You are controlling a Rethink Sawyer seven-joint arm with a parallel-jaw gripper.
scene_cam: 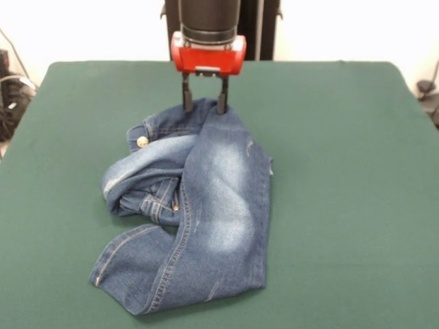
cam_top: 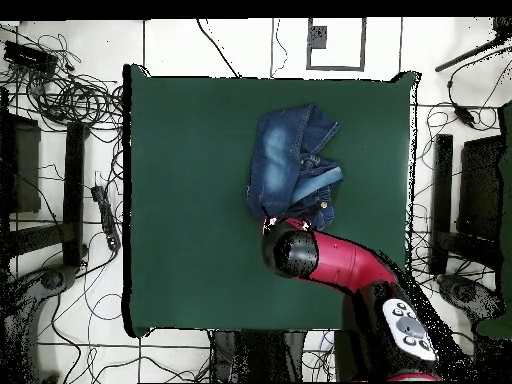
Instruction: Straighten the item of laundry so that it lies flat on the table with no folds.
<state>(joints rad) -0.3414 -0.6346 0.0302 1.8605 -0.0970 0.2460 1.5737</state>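
The small blue denim jeans lie crumpled and folded over themselves on the dark green table, a little left of the middle. One faded leg lies on top and the waistband with its brass button is bunched at the left. My gripper hangs straight down at the jeans' far edge. It is open, with its two black fingers wide apart and their tips a little above the denim edge. In the overhead view the jeans lie above the red arm, which hides the gripper.
The table's edges are far from the jeans on all sides but the near one. Cables and stands lie on the floor around the table. The robot's pedestal stands behind the far edge.
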